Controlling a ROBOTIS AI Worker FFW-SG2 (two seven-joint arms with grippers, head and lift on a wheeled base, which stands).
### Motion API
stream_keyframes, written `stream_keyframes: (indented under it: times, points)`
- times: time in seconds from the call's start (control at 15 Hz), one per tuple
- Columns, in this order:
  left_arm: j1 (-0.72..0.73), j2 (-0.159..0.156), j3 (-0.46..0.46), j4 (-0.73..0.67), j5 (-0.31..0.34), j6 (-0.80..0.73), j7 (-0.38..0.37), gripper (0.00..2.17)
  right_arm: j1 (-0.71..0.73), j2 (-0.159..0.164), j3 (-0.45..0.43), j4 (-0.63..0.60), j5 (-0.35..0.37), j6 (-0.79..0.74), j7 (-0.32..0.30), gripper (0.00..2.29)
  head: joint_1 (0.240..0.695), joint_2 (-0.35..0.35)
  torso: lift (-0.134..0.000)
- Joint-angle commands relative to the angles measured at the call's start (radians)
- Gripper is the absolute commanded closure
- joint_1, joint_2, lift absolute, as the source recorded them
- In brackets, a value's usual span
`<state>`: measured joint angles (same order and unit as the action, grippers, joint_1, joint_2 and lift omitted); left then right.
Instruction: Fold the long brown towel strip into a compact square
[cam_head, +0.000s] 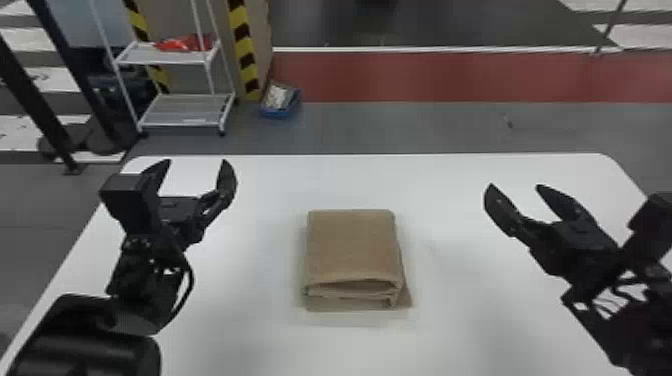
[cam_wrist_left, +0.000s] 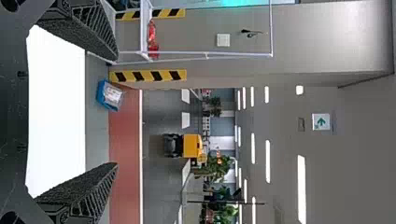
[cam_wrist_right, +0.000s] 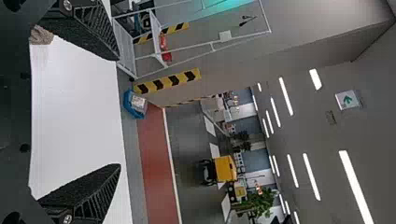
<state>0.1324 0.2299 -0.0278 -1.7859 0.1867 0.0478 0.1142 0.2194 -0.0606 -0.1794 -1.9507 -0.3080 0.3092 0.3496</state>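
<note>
Flanking the folded towel (cam_head: 352, 245), room beside its edges, left gripper (cam_head: 197, 161) and right gripper (cam_head: 514, 186), jaws wide.

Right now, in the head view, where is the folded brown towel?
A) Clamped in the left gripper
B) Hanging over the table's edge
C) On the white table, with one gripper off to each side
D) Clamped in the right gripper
C: the folded brown towel lies flat on the white table, with the left gripper open to its left and the right gripper open to its right.
</note>
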Motion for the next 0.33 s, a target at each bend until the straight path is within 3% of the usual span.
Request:
stream_keyframes:
  times: [0.0,0.27]
  points:
    - [0.023,0.002,0.017,-0.017,-0.001,-0.002,-0.002,0.09,0.0,0.001,0.0,0.004,-0.003,0.0,0.0,0.07,0.695,0.039,-0.124]
    - [0.055,0.003,0.022,-0.05,0.0,-0.002,-0.007,0.09,-0.009,-0.001,0.001,0.015,-0.02,-0.003,0.0,0.07,0.695,0.049,-0.124]
